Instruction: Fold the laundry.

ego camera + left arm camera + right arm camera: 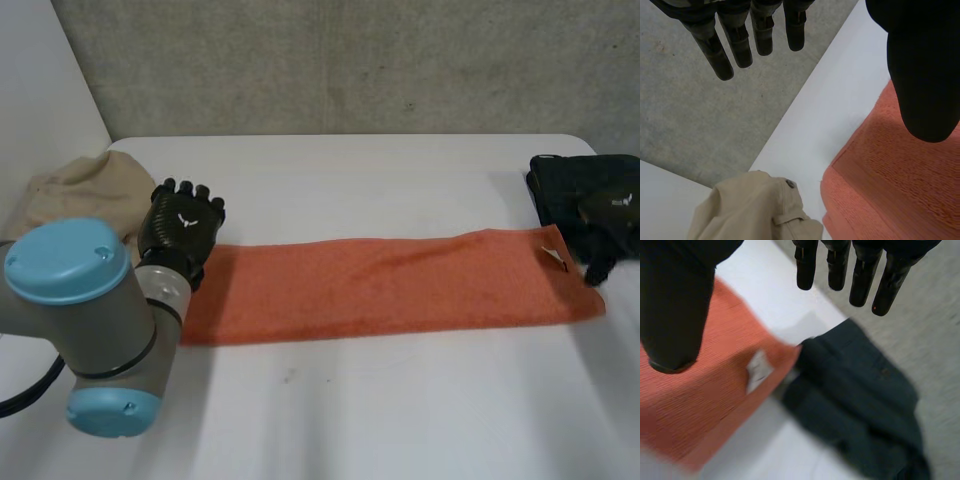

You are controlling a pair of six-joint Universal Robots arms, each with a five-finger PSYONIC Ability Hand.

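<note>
Orange towel (380, 285) lies flat as a long strip across the white surface (380, 170), with one short end at each arm. It looks soft, light and limp, so it would sag and drag unless taken by the corners; the terry pile should give fair grip. The left robot hand (180, 225) hovers at the left end, fingers straight and apart from the thumb, holding nothing. The right robot hand (675, 305) is likewise open and empty over the end with the white tag (759, 370), just beside a dark garment (860, 405). A beige garment (75, 190) sits near the left end
</note>
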